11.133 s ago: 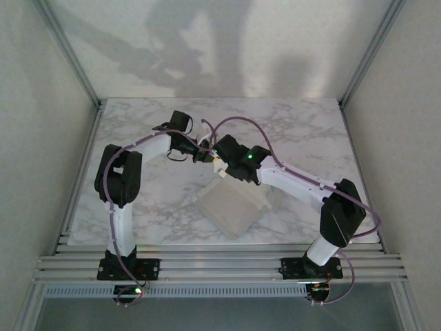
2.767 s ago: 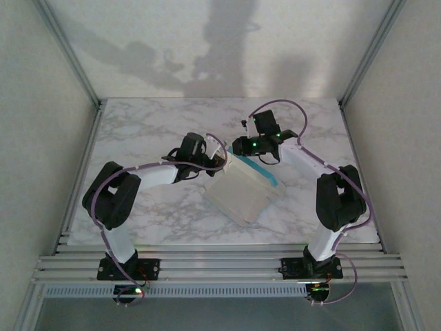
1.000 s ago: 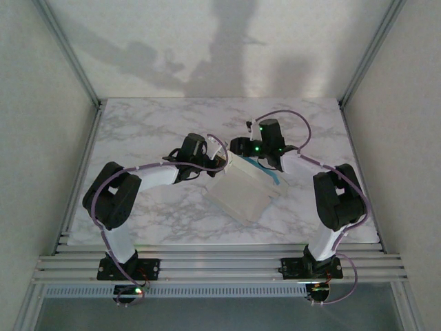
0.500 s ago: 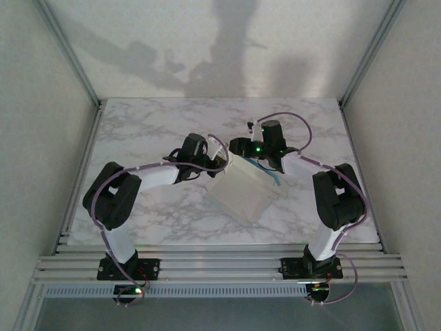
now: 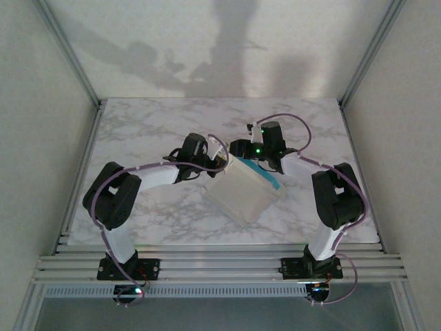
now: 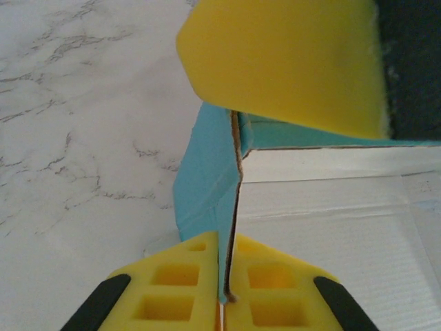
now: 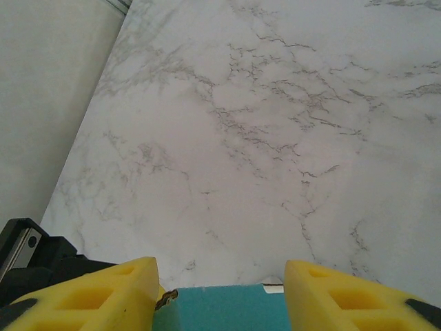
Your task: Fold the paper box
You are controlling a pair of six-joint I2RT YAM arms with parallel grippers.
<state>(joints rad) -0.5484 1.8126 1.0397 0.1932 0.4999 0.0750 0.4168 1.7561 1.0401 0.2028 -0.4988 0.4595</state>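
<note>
With the paper box (image 5: 242,194) central on the worktop (image 5: 138,131), my left claw (image 6: 224,276) pinches its turquoise wall at 11 o'clock, right claw (image 7: 220,283) spread astride the 12 o'clock flap; next, I judge, close and fold inward.

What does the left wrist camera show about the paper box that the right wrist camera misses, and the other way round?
Left wrist camera: the left arm's jaws pinched shut on an upright turquoise flap of the paper box, its off-white creased panel beside. Right wrist camera: the right arm's jaws standing apart, a long stretch of marble table and the enclosure wall. Both: yellow fingers, turquoise cardboard, marble.
</note>
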